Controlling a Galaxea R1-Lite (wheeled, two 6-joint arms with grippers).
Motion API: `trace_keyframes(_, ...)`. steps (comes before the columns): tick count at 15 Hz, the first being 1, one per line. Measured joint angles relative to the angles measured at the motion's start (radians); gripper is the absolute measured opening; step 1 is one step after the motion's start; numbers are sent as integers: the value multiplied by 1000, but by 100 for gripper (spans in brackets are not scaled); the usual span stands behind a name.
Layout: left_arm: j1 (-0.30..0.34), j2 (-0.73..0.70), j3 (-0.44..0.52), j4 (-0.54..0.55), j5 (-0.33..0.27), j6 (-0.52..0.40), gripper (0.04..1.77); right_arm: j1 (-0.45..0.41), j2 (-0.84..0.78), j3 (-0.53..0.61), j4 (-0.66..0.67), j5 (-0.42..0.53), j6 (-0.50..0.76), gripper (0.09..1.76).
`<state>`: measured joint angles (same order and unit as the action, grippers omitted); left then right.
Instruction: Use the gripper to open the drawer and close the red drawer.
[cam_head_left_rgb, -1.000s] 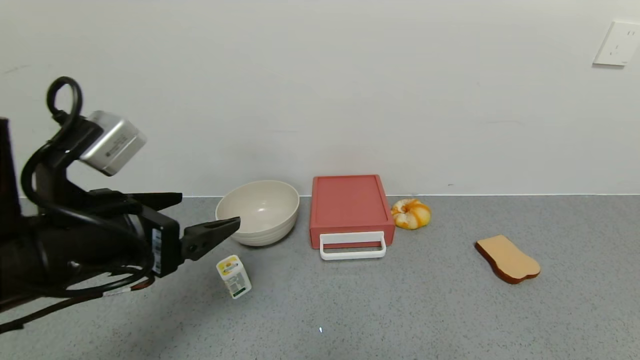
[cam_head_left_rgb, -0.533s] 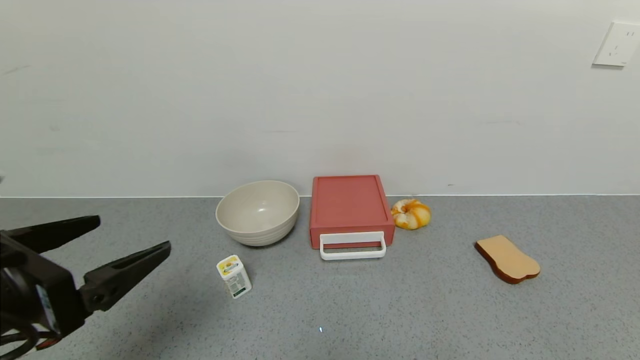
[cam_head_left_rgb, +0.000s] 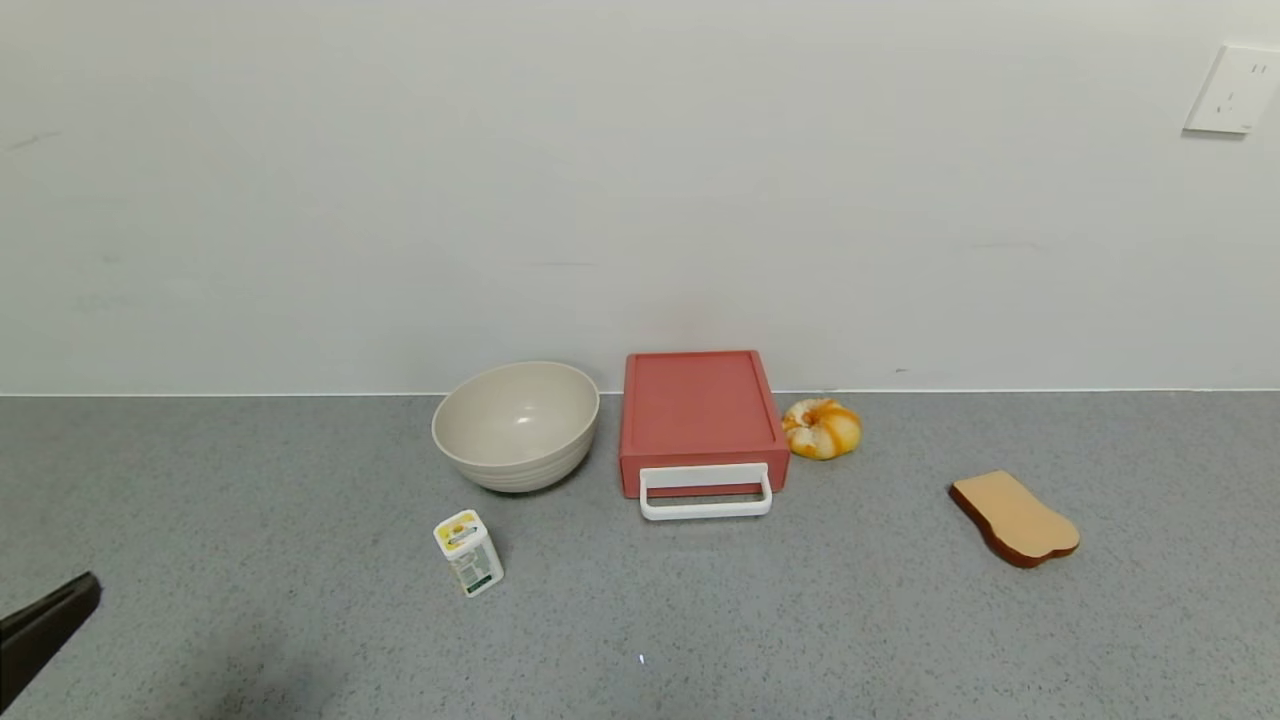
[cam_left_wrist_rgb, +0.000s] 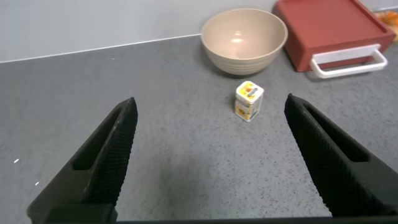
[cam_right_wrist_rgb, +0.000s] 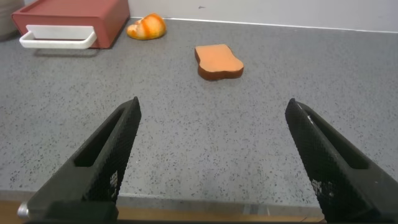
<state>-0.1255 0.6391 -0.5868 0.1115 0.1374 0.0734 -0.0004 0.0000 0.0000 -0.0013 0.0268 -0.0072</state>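
Black left gripper (cam_head_left_rgb: 45, 630) has pulled back since a second ago: then it filled the left side of the head view in front of the bowl, now only one finger tip pokes in at the lower left corner. Its jaws gape wide in the left wrist view (cam_left_wrist_rgb: 208, 162), holding nothing. Nothing else has shifted.

Salmon-red drawer (cam_head_left_rgb: 700, 418) sits at frame centre against the wall, tray pushed in, white loop handle (cam_head_left_rgb: 706, 492) facing front. Beige bowl (cam_head_left_rgb: 517, 425) just left of it, an orange-and-white bun (cam_head_left_rgb: 821, 428) just right. Small white bottle (cam_head_left_rgb: 468, 552) stands in front of the bowl, between the left gripper and the drawer. Toast slice (cam_head_left_rgb: 1014, 518) lies toward the right, well apart. Grey speckled counter (cam_head_left_rgb: 800, 620).

Drawer is well apart from the left gripper, off toward the upper right corner of the left wrist view (cam_left_wrist_rgb: 333, 31).

Right gripper (cam_right_wrist_rgb: 211, 162) hangs over the counter's near edge, jaws spread wide, empty; drawer at the upper left there.
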Motion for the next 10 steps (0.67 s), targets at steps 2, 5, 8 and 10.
trace_keyframes(2, 41, -73, 17, 21, 6, 0, 171, 0, 0, 0, 0, 0, 0, 171)
trace_keyframes(5, 118, -155, 62, 25, 8, 1, 171, -1, 0, 0, 0, 0, 0, 171)
trace_keyframes(8, 185, -222, 79, 25, 3, 1, 171, -1, 0, 0, 0, 0, 0, 171)
trace_keyframes(10, 198, -263, 106, 23, -10, 5, 171, 0, 0, 0, 0, 0, 0, 171)
